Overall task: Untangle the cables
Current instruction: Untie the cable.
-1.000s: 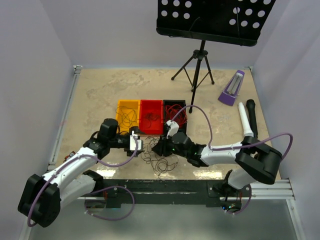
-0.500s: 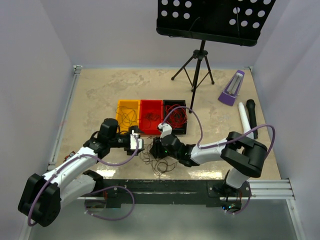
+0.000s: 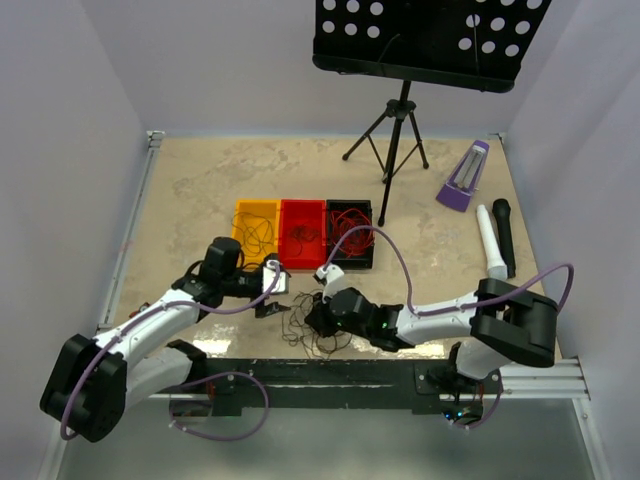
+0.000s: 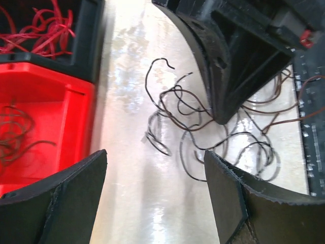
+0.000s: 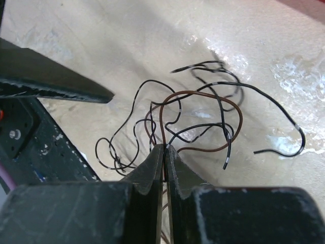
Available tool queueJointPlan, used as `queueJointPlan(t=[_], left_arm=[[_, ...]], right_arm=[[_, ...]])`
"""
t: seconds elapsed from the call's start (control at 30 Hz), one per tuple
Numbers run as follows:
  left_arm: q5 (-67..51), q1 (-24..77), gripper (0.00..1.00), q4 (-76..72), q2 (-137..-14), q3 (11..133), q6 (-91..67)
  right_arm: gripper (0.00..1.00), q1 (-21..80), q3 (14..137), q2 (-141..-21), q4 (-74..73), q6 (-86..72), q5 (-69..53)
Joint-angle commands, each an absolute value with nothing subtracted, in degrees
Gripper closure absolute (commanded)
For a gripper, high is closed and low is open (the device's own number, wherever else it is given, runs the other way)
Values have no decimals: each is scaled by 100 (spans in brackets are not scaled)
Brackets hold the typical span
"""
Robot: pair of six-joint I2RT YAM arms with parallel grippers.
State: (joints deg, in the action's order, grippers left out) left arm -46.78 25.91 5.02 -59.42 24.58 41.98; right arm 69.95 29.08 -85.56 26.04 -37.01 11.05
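Note:
A tangle of thin dark brown and black cables [image 3: 322,328] lies on the table in front of the bins. My right gripper [image 3: 314,318] is down in the tangle, and in the right wrist view it [image 5: 165,148] is shut on a brown cable [image 5: 203,96] that loops out ahead of the tips. My left gripper [image 3: 270,297] is open and empty just left of the tangle. In the left wrist view it [image 4: 155,157] faces the cables [image 4: 203,134], with the right gripper's fingers [image 4: 228,76] standing in them. Red cables [image 3: 352,225] lie in the black bin.
A yellow bin [image 3: 240,215], a red bin [image 3: 302,212] and a black bin [image 3: 350,262] stand in a row behind the tangle. A music stand [image 3: 400,120], a purple metronome [image 3: 463,178], a white cylinder [image 3: 488,240] and a black microphone [image 3: 503,235] are at the back right.
My right gripper has moved toward the near edge and down into the cable tangle. My left gripper has shifted slightly nearer and stayed open.

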Motion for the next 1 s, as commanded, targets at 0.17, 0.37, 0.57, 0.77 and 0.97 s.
queueJointPlan(t=[0.17,0.37,0.57,0.77,0.97], left_arm=[[-5281,2628,5,106,-6266,2707,3824],[-5380,2628,2,168,-6390,2716,4122],[-5212,2628,33,158,-6433,2716,4701],[-5634,2628,20,2095,-6442,3286,6770],[-5185,2619,25,3612,-6425,3560,8305]], right_arm=[[95,7093,2970,-8719,2909,-3402,1248],[100,7330,2936,-8473,3120,-3103,1503],[100,7672,2768,-8165,3279,-2874,1512],[100,8042,3006,-8218,3015,-2655,2047],[100,8235,3138,-8104,2786,-2452,2337]])
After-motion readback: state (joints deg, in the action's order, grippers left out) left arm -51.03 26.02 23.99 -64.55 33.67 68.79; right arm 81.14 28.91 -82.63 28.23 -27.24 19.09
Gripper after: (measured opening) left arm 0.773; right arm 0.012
